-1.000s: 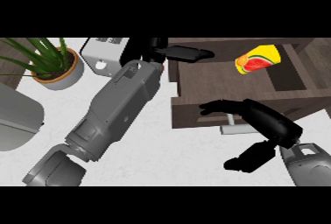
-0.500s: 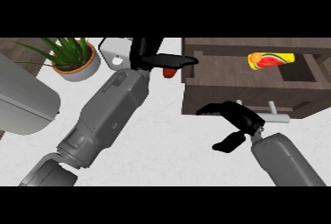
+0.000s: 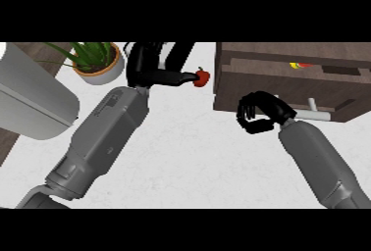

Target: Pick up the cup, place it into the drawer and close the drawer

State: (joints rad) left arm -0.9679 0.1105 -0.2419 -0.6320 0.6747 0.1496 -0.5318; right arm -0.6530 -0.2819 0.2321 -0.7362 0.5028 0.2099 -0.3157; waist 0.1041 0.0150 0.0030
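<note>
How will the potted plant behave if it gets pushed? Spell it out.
The potted plant would probably slide, not roll: its pot stands upright on the smooth white counter. Long leaves spread above the rim, so a high shove might tip it. The leaves likely bend; the pot looks rigid.

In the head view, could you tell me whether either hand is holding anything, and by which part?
Neither visibly holds anything. The right hand is curled empty beside the drawer front. The left hand reaches toward a small red object; contact cannot be told.

The dark wooden drawer [image 3: 290, 86] is nearly shut, a yellow-red cup [image 3: 301, 64] barely showing inside
</note>
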